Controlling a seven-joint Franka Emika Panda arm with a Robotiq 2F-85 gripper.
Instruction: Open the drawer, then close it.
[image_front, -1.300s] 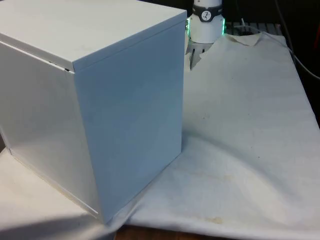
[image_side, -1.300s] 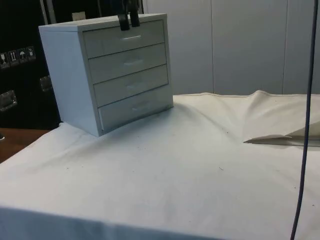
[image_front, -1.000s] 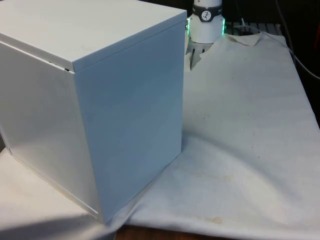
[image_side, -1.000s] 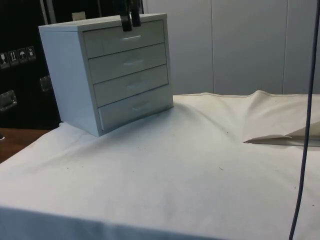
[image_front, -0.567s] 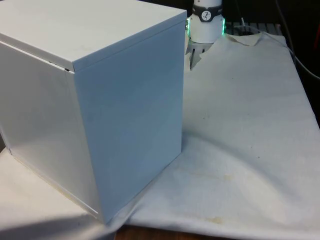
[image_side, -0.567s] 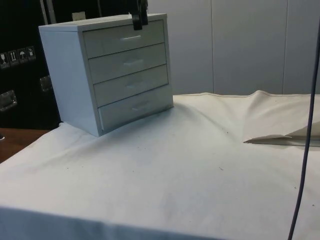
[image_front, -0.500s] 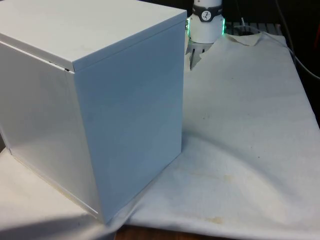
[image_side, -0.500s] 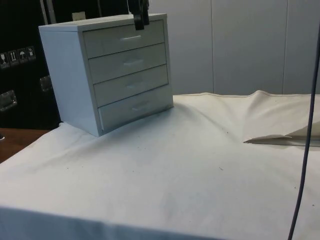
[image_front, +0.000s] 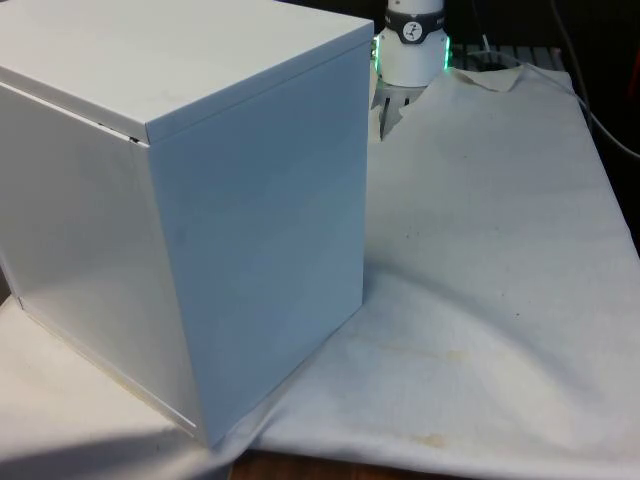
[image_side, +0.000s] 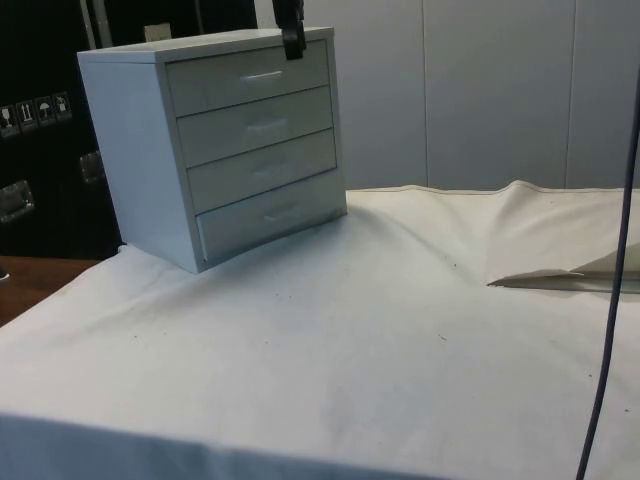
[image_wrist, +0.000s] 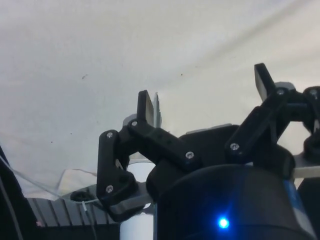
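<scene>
White chest of drawers (image_front: 190, 200) fills the front view's left, its plain back and side panels turned to the camera, no drawer fronts visible. It stands on the white cloth (image_front: 490, 280), which is wrinkled, with faint stains near the near edge. Robot base (image_front: 412, 45), white, at the far end, just behind the chest's top corner. Thin line near that top corner, possibly a panel seam.

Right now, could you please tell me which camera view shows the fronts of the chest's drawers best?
The side view: all four drawer fronts of the chest of drawers face it, handles visible, all shut. The front view shows the chest's plain back and side panels, with no drawers. The wrist view looks at the white cloth past the gripper.
</scene>
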